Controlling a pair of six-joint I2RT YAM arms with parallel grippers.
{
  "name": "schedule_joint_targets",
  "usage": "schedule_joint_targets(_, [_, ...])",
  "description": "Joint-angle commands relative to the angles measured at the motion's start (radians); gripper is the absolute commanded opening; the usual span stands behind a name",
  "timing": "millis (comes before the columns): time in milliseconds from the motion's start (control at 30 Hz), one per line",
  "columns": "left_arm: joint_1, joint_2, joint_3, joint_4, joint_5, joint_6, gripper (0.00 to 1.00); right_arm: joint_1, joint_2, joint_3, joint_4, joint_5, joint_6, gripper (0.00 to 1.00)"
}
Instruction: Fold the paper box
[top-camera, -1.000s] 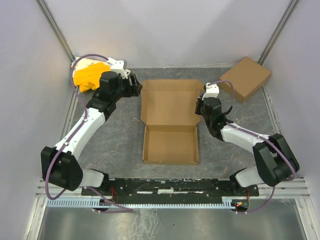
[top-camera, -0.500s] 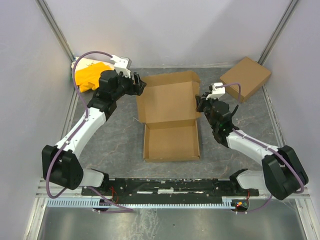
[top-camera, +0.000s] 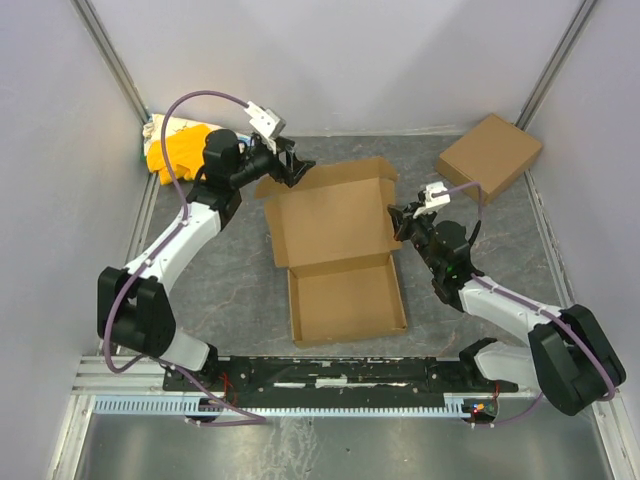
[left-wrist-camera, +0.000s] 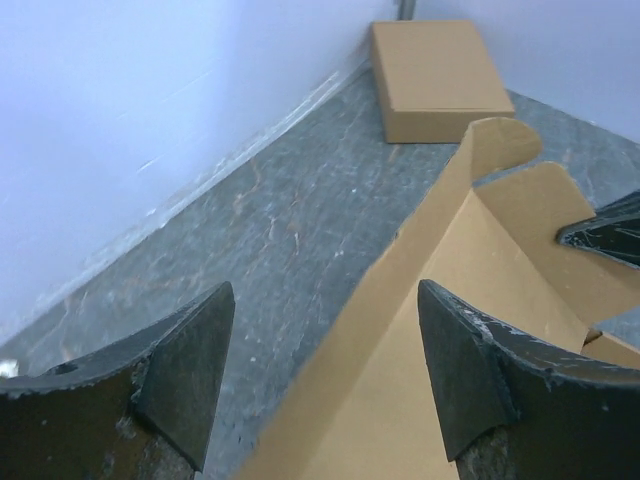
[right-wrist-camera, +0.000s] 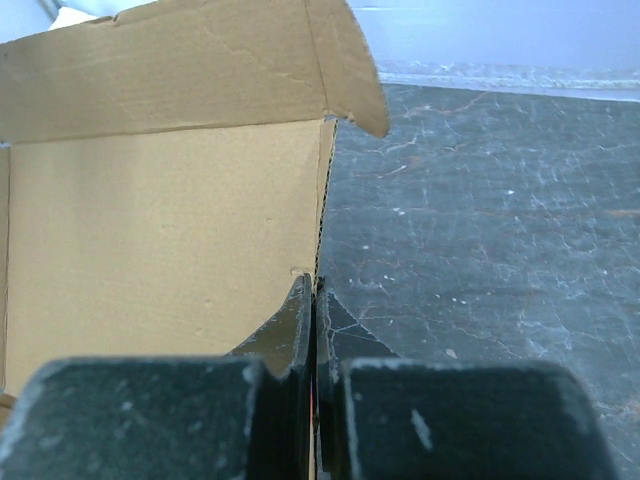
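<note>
Now paper box (top-camera: 335, 232) in R hand (top-camera: 396, 214)

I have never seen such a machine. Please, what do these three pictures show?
Two robot arms stand at a grey table. One picture looks from above; the other two come from cameras on the wrists. A flat brown cardboard mailer box lies open in the middle, its lid partly raised. The left gripper is open around the lid's far-left corner. The right gripper is shut at the lid's right edge. At the far corners lie a closed brown cardboard box and a yellow-and-white cloth bundle.
</note>
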Motion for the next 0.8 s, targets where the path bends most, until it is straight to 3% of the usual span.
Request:
schedule_joint_targets(0, [0.005,0.043,0.111,0.010,0.246,0.164,0.81,-0.001,-0.043,-0.004,0.094,-0.074,-0.031,0.01])
schedule_joint_targets(167, [0.036,0.130,0.302,-0.217,0.466,0.235,0.78,-0.001,-0.074,0.000,0.048,-0.078,-0.050,0.01])
schedule_joint_targets(267, [0.039,0.191,0.427,-0.434,0.496,0.325,0.77,0.000,-0.089,0.003,0.033,-0.076,-0.057,0.01])
schedule_joint_targets(533, [0.039,0.193,0.385,-0.585,0.446,0.429,0.75,-0.001,-0.085,0.021,0.014,-0.070,-0.055,0.01])
schedule_joint_targets(767, [0.034,0.156,0.277,-0.530,0.333,0.451,0.74,-0.001,-0.086,0.023,0.011,-0.078,-0.050,0.01])
